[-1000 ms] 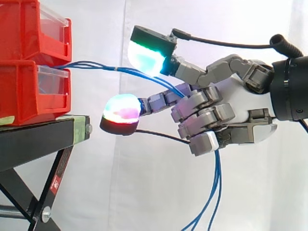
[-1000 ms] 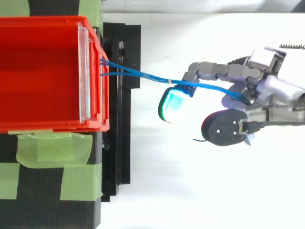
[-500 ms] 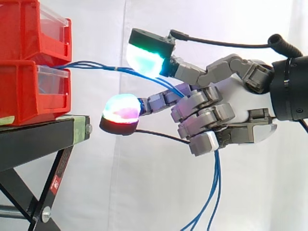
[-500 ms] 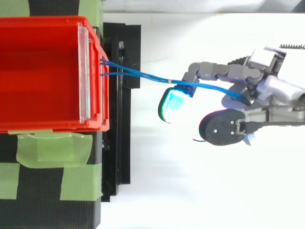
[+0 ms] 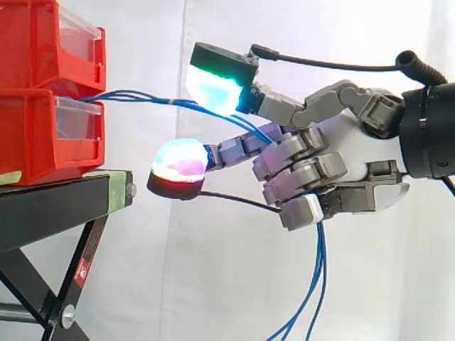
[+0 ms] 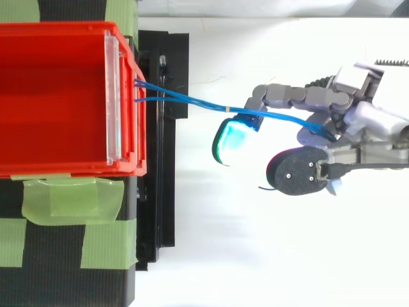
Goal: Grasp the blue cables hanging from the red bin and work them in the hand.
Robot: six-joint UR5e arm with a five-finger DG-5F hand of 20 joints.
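Hand (image 5: 355, 153) with fingers curled round the blue cables (image 6: 192, 100), which run from the red bin (image 5: 43, 135) beyond its fingertips, through the grip, and hang beneath it. We note almost no change over the last second. We judge the grasp secure and the working paused.

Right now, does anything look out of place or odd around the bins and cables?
Nothing stands out. The blue cables run from between the red bins into the hand, whose fingers curl round them, and hang loose below it. Only the green tape beside the bin is a bit wrinkled.
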